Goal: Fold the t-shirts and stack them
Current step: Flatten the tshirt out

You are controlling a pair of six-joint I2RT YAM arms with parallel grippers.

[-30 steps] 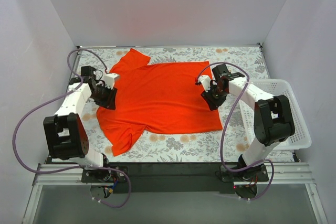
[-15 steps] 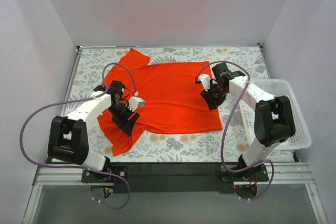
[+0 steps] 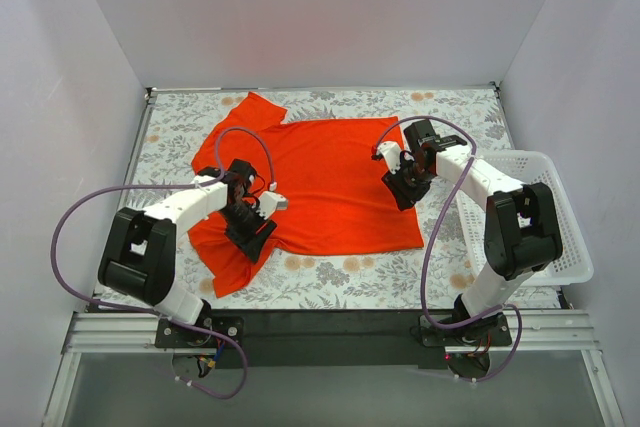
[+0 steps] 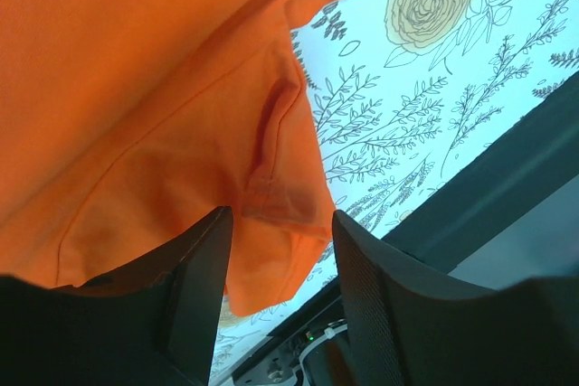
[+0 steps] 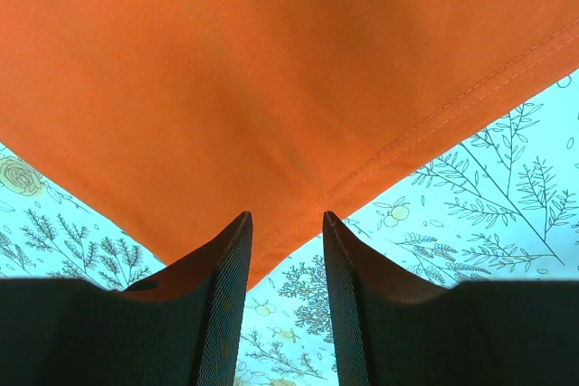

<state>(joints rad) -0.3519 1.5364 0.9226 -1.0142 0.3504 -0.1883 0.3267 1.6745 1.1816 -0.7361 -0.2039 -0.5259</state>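
The left gripper point(image 4: 280, 223) has its two black fingers moderately apart, with nothing pinched between them. In the gap, its wrist view shows the puckered underarm seam of the plain bright orange-red short-sleeved cloth t-shirt point(image 3: 335, 177), a detail too small to make out from overhead. The right gripper point(image 5: 285, 223) has its fingers a narrower gap apart and also grips nothing. It sits over a stitched hem where the cloth comes to a point, and only the overhead view shows that this is the shirt's right edge.

From above, the shirt lies spread flat with its sleeves at the left and its hem at the right, and the left gripper is over the near sleeve's junction. Under the shirt is the white floral-printed mat point(image 3: 330, 272). A white plastic lattice basket point(image 3: 565, 247) sits at the mat's right side, a black rail point(image 3: 330, 332) runs along the near edge, and plain pale walls point(image 3: 320, 17) stand around.
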